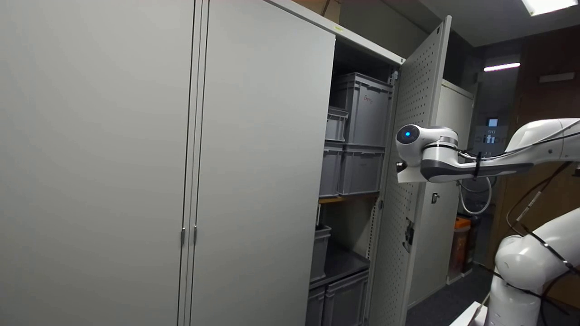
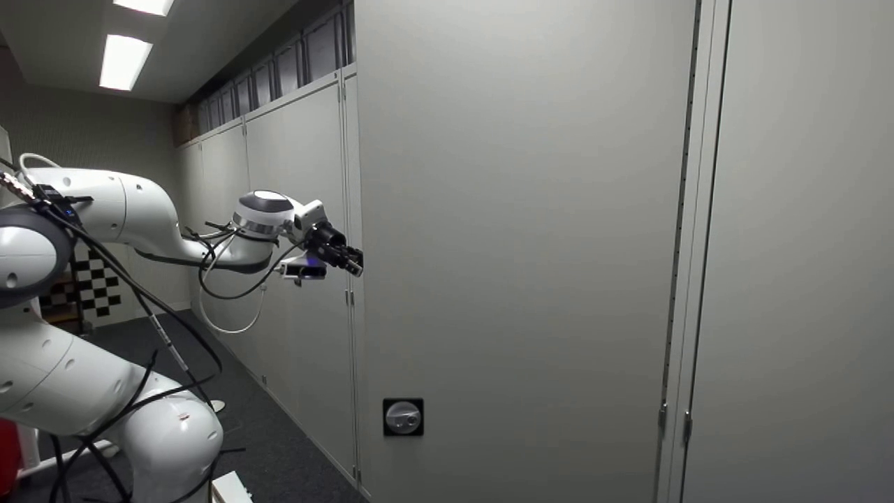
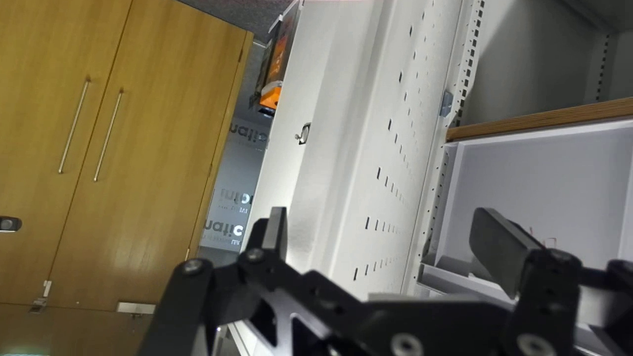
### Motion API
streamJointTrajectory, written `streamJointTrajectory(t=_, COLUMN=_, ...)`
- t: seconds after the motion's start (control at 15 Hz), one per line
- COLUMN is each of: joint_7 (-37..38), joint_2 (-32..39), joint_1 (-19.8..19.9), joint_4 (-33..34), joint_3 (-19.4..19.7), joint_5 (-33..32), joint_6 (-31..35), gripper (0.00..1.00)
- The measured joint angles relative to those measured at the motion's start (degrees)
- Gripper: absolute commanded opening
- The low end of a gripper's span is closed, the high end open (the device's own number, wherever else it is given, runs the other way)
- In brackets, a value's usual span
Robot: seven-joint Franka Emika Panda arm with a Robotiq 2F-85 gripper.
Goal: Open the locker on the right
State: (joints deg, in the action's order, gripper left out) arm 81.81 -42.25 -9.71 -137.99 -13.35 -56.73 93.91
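Observation:
The locker stands with its door swung wide open. The door's perforated inner face shows in an exterior view, with a black latch low on it. Its flat outer face and round lock knob show in an exterior view. Grey bins stand on the locker's shelves. My gripper is open in the wrist view, with the perforated door seen between its fingers. In an exterior view the gripper is at the door's free edge. I cannot tell whether it touches.
Wider closed grey doors with slim pulls adjoin the locker. Another grey cabinet with a small lock stands behind the open door. An orange bin stands past it. A wooden cupboard shows in the wrist view.

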Motion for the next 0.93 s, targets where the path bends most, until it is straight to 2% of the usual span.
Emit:
streamJointTrajectory(t=0.4, joint_7=-0.89, joint_2=1.75, joint_1=-0.99, joint_4=2.01, joint_3=-2.30, joint_5=-1.17, joint_6=1.85, gripper=1.00)
streamJointTrajectory(t=0.93, joint_7=-1.49, joint_2=7.14, joint_1=-0.55, joint_4=5.90, joint_3=-1.80, joint_5=-2.18, joint_6=1.99, gripper=1.00)
